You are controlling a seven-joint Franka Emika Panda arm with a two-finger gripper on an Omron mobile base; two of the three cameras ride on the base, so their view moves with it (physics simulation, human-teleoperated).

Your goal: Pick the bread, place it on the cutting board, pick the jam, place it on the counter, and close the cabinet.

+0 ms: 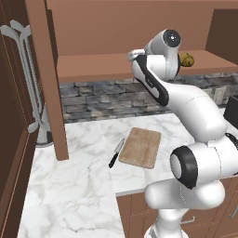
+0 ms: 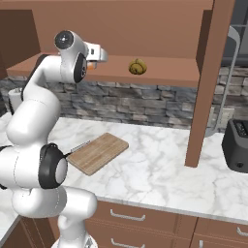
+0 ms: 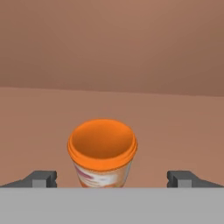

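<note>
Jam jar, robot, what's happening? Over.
Fingers open, either side of jam, not gripping. Bread on cabinet shelf. Board bare. Nothing blocking.

On the surface (image 1: 83,181) the cutting board (image 1: 141,147) lies flat, with a knife (image 1: 116,153) just beside its left edge in the left base view. Above, the bread (image 2: 138,67) sits on the shelf inside the open cabinet (image 2: 145,29), well apart from the jam (image 3: 102,153) further along the same shelf. The jam stands upright between the wide-set jaws of the gripper (image 3: 112,178), touching neither
</note>
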